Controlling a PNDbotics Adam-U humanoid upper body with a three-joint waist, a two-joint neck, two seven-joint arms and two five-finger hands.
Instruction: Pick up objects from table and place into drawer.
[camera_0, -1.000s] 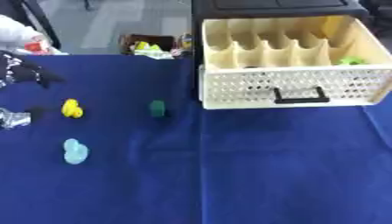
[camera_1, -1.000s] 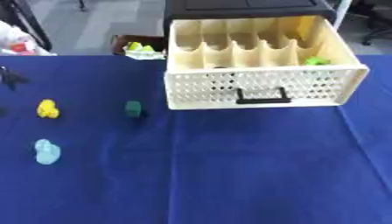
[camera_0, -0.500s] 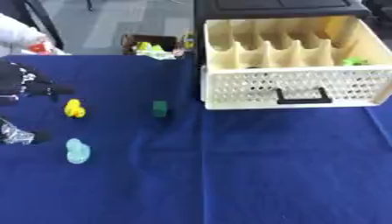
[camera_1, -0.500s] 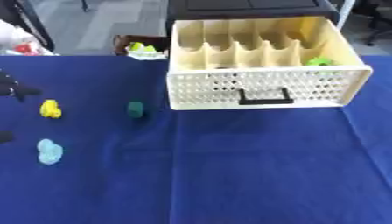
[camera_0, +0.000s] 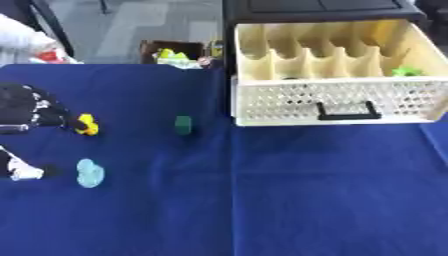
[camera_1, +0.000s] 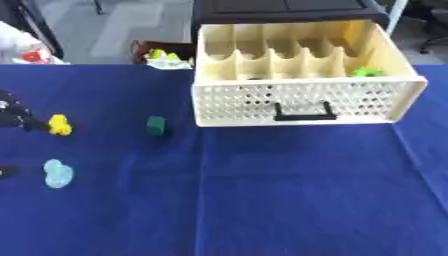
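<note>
A small yellow object (camera_0: 86, 124), a dark green block (camera_0: 183, 125) and a light blue object (camera_0: 89, 173) lie on the left half of the blue table (camera_0: 306, 200). The cream perforated drawer (camera_0: 337, 102) stands pulled open at the back right, with dividers inside and a green object (camera_0: 404, 72) in its right end. My left hand (camera_0: 31, 111) comes in from the left edge, open, its fingertips right beside the yellow object. Its thumb (camera_0: 22, 171) shows lower down, left of the light blue object. The right hand is out of sight.
A black cabinet (camera_0: 315, 7) holds the drawer. Behind the table's far edge stands a dark box (camera_0: 175, 52) with yellow-green things in it. A white shape (camera_0: 26, 42) shows at the far left.
My left hand has come further in from the left edge, and its fingers now reach the yellow object. The objects on the table have not moved.
</note>
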